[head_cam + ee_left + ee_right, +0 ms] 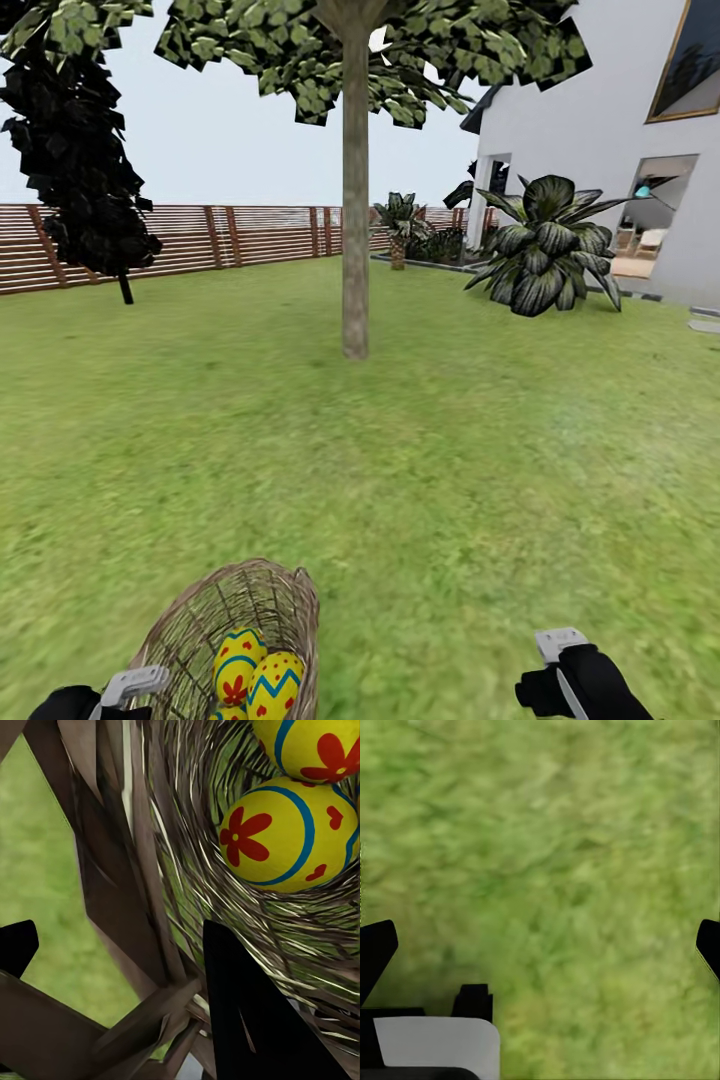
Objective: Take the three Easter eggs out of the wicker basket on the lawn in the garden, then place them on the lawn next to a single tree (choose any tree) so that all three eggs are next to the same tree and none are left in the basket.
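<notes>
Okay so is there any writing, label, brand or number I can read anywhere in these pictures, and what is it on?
None: no words, labels, brands or numbers can be read.
The eggs in the basket carry only painted red flowers, hearts and blue bands, no letters.
The fence, the house and the tree bear no sign or number.
The left gripper and right gripper show no marking.
</notes>
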### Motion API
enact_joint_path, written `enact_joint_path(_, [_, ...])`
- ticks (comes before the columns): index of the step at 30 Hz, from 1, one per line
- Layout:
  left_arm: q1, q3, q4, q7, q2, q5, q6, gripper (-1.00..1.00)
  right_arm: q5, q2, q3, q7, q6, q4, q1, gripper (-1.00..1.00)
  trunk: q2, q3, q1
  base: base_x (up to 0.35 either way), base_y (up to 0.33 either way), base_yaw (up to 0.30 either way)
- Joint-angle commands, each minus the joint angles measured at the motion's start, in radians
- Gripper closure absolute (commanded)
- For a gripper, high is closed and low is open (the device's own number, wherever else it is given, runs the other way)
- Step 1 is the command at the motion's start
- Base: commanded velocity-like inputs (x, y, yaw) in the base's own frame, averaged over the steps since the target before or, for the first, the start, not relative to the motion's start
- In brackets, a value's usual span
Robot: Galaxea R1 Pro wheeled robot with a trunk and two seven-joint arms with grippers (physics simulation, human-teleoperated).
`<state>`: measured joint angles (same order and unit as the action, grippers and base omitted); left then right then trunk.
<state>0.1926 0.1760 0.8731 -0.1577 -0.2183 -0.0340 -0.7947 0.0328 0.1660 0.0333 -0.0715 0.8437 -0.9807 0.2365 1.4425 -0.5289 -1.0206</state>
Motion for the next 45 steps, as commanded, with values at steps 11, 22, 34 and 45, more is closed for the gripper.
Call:
enact_joint_path(11, [0.001,0.002,0.001,-0.003,0.000,-0.009,-0.006,1.00,0.005,0.001,0.002,-0.005,0.004,-0.001,0.000,-1.00,0.001,-0.001,-0.001,0.339,0.000,0.000])
enact_joint_path(22, [0.001,0.001,0.000,-0.003,0.010,-0.006,-0.006,1.00,0.009,0.008,0.003,-0.004,-0.002,0.028,0.000,-1.00,0.001,-0.001,-0.001,0.091,0.000,0.000])
enact_joint_path(34, [0.001,0.002,0.000,-0.004,0.016,-0.007,-0.006,1.00,0.011,0.005,0.007,-0.006,-0.004,0.038,0.000,-1.00,0.001,-0.001,-0.001,0.253,0.002,0.000])
enact_joint_path(45, [0.001,0.002,0.000,-0.004,0.017,-0.006,-0.006,1.00,0.012,0.011,0.005,-0.005,0.002,0.037,0.000,-1.00,0.001,0.001,-0.001,0.337,0.000,0.000])
